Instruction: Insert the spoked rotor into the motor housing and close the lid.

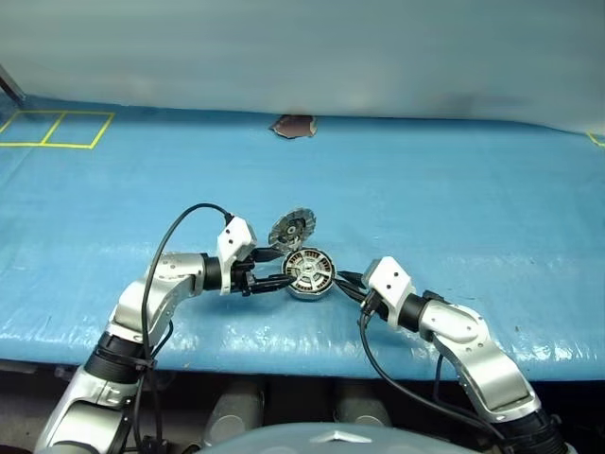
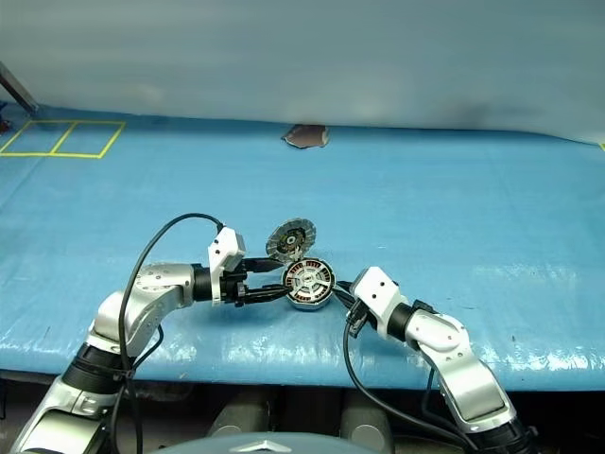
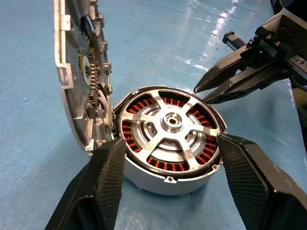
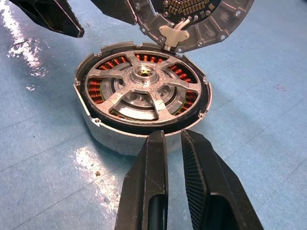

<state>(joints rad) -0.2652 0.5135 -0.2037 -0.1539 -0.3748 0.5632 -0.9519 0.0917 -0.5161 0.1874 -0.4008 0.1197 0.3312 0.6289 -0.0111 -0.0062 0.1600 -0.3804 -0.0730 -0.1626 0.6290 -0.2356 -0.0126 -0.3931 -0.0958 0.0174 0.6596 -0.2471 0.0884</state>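
Observation:
The motor housing (image 1: pixel 309 289) sits on the blue table, its copper windings (image 3: pixel 135 107) showing around the rim. The spoked rotor (image 3: pixel 171 127) lies seated inside it, hub at the centre. The lid (image 1: pixel 292 228) stands upright at the housing's far edge, hinged open, with its inner face (image 4: pixel 192 21) showing. My left gripper (image 1: pixel 284 268) is open, and its fingers (image 3: pixel 103 182) flank the housing on both sides. My right gripper (image 1: pixel 342 278) is shut, holds nothing, and its tips (image 4: pixel 172 136) point at the housing's rim from the opposite side.
The blue table covering (image 1: pixel 454 189) stretches wide around the motor. A small brown torn patch (image 1: pixel 293 126) lies at the back edge. Yellow taped squares (image 1: pixel 57 130) mark the far left corner. The table's front edge (image 1: pixel 284 364) runs close below both arms.

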